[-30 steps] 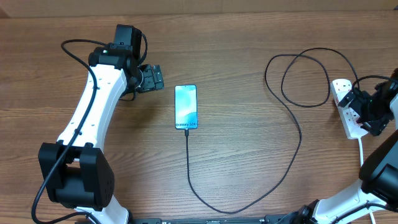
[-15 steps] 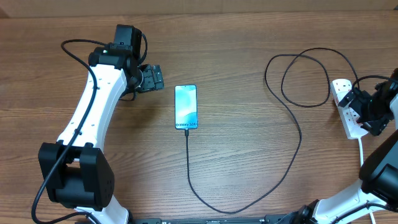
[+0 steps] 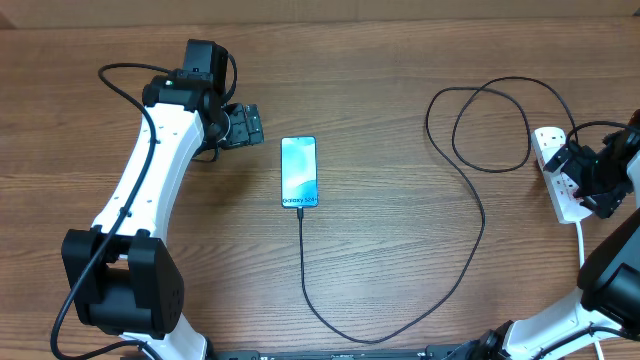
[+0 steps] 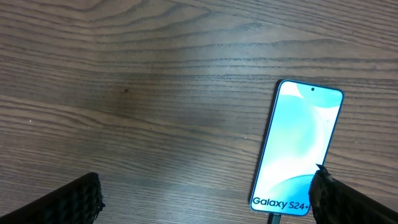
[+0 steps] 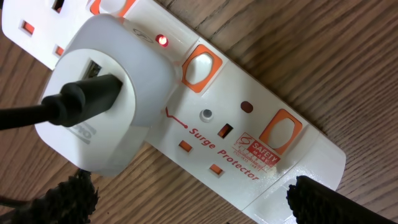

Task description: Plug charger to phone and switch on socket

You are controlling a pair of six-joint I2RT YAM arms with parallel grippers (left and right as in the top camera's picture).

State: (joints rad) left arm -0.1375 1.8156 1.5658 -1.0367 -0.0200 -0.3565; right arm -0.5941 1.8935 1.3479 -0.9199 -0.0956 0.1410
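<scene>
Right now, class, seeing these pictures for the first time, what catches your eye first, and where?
The slim smartphone with its lit light-blue screen stands out mid-way across the brown wooden table. A long thin black cable runs from its lower end and loops right towards the white plastic power strip at the table's right edge, where a small red light glows beside a white plug adapter.

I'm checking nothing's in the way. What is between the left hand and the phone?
Nothing: only bare table lies between the left hand and the phone, as the overhead view shows.
</scene>
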